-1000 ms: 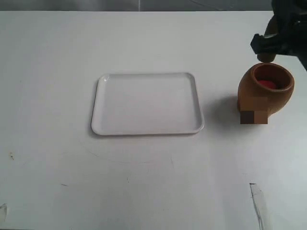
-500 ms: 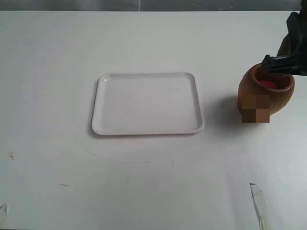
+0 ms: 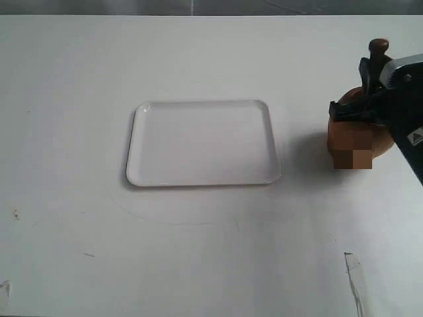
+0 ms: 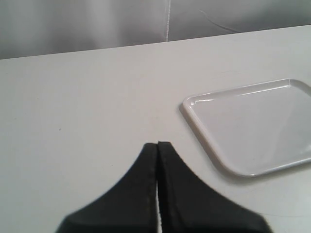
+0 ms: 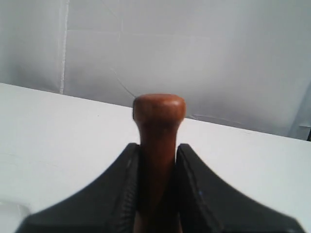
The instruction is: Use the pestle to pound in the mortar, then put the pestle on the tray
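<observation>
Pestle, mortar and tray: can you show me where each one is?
pestle [image 5: 159,109], right wrist view, on its rounded knob
mortar [image 3: 350,127], exterior view, on its brown side
tray [image 3: 198,181], exterior view, on the rim nearest the camera

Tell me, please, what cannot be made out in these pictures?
- Mortar mouth and inside: exterior view, covered by the right tool and arm.
- Pestle thick end: out of sight in every view, below the tool.
- Mortar side: a blurred patch, exterior view.
- Tray: left wrist view, cut off by the frame edge.
</observation>
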Controlling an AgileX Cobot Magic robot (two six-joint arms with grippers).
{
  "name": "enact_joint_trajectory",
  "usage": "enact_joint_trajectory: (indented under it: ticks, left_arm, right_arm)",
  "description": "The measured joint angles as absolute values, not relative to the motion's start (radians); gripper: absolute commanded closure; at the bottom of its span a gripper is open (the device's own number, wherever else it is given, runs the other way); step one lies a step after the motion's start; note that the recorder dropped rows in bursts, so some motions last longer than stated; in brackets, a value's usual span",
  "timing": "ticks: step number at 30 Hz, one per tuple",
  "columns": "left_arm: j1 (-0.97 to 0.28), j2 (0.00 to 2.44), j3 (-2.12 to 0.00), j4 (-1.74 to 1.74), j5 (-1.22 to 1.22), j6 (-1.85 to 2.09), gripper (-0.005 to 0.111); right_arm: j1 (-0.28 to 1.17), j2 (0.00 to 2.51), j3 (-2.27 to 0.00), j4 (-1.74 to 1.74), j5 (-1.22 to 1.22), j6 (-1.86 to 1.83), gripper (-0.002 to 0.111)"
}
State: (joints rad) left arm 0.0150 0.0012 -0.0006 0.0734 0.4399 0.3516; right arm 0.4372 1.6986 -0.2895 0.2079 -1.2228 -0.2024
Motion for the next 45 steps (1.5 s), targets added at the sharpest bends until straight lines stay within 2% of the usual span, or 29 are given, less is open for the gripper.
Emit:
enact_joint_trajectory:
  ticks: [9, 22, 36, 45]
  left_arm:
    - [0.015, 0.001, -0.001, 0.073, 0.44, 0.352, 0.107]
    - [0.015, 0.001, -0.001, 0.073, 0.44, 0.352, 0.107]
    - [0.015, 0.001, -0.001, 0.073, 0.44, 0.352, 0.107]
    - [0.015, 0.001, -0.001, 0.073, 0.44, 0.352, 0.107]
  right_arm:
    - [0.437, 1.783, -0.313, 0.233, -1.298, -0.203, 0.108]
    - [0.437, 1.467, -0.298, 0.232, -1.219, -0.21, 0.108]
    - [0.437, 1.743, -0.301, 0.227, -1.26, -0.214, 0.108]
    - [0.437, 1.607, -0.331, 0.23, -1.206, -0.259, 0.108]
